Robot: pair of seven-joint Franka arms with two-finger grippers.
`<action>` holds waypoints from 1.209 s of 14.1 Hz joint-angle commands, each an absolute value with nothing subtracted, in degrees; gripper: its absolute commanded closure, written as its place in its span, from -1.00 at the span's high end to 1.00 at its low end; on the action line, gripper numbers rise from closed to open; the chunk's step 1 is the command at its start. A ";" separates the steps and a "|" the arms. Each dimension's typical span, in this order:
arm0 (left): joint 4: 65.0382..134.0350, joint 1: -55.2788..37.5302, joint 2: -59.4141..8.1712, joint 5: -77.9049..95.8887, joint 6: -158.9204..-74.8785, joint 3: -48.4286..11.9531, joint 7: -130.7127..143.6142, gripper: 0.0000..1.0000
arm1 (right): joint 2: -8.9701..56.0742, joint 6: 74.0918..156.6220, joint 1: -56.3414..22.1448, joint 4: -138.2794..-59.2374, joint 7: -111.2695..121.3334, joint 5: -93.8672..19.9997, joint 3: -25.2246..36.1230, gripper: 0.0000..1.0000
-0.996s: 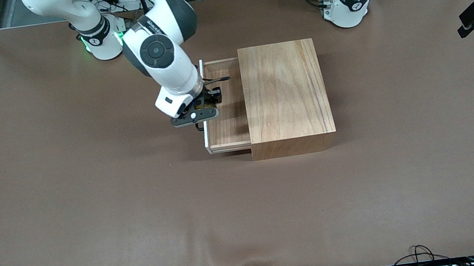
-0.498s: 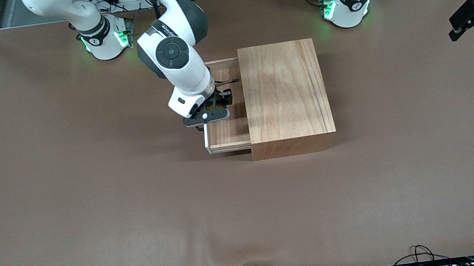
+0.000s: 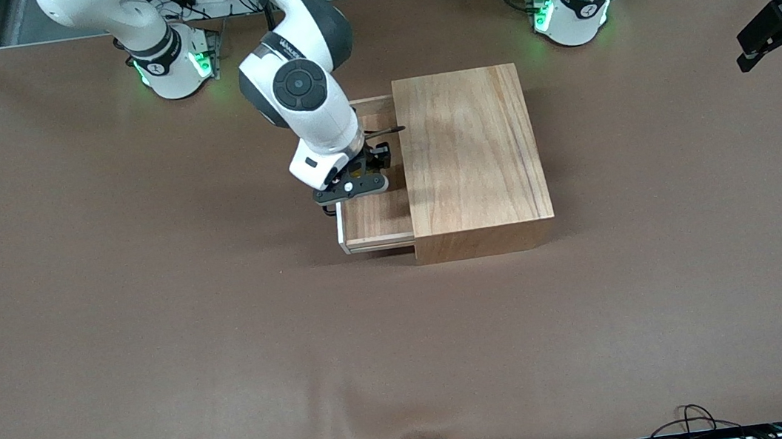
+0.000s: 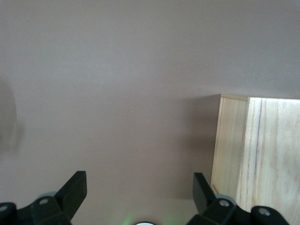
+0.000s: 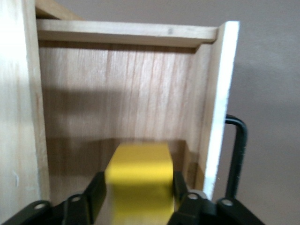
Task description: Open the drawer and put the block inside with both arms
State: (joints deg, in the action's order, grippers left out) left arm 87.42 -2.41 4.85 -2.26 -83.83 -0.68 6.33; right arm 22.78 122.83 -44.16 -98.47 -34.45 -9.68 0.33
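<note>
Just being let go by the opening fingers of the right pincer, the block hangs over the floor of the open drawer, inside the white front edge and the black loop handle fixed to it. Over the last second the right pincer has travelled from above that front edge, at the drawer's outer lip, inward across the tray toward the wooden box; the block has gone from being over the rim to being properly over the compartment. The drawer itself has not moved and stays pulled out toward the right arm's end of the table. That suggests the opening step is done and the placing step is near its end: what seems left is the block's short drop onto the tray floor, with care that the fingers clear the box's overhanging top. The right arm reaches out from its base and bends steeply down at the wrist, so that its hand points into the drawer. The left arm waits, drawn back at its own end of the table, its left pincer spread wide with nothing in it, above bare table well away from the box.
</note>
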 commanded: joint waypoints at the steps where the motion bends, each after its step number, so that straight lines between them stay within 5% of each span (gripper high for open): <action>1: 88.77 -1.85 6.15 -2.29 -84.46 -1.23 5.01 1.00 | 24.43 123.49 -45.53 -96.94 -36.38 -8.44 1.14 1.00; 8: 89.12 -2.02 5.98 -2.29 -84.20 -1.23 4.92 1.00 | 20.40 121.55 -43.87 -96.94 -36.39 -8.09 1.58 1.00; 17: 89.12 -2.02 6.33 -2.37 -84.29 -1.67 4.92 1.00 | 8.71 108.99 -26.13 -97.03 -21.13 -8.09 1.93 1.00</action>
State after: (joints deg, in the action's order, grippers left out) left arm 88.08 -2.45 4.92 -2.26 -83.83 -1.25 6.06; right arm 11.57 110.58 -30.48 -95.81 -25.95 -8.62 2.93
